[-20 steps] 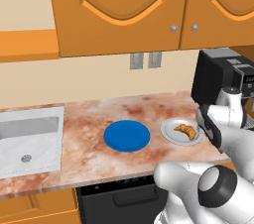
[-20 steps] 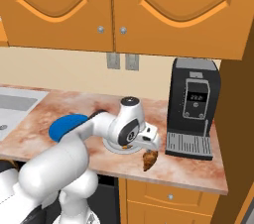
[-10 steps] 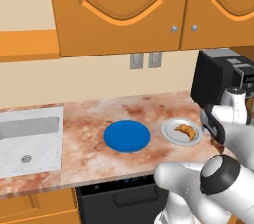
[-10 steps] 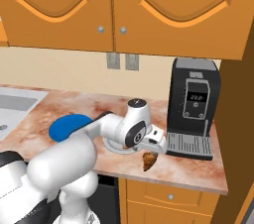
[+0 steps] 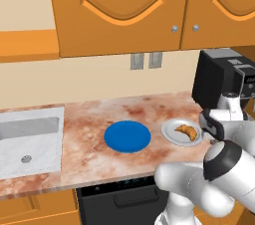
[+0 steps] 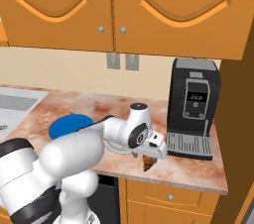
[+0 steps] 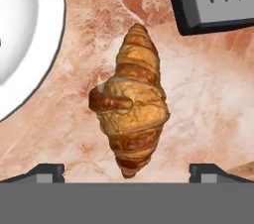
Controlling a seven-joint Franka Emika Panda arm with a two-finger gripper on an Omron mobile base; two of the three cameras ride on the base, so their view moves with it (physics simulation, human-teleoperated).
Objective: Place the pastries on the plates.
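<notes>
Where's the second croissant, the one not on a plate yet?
In the hand view the croissant lies on the bare counter under the open tool, between the white plate and the coffee machine's tray.

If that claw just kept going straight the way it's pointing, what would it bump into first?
Most likely the croissant lying on the counter: the hand view looks straight down on it, centred between the wide-apart fingertips. The gap to it is hard to judge. The grey-white plate sits off to one side.
</notes>
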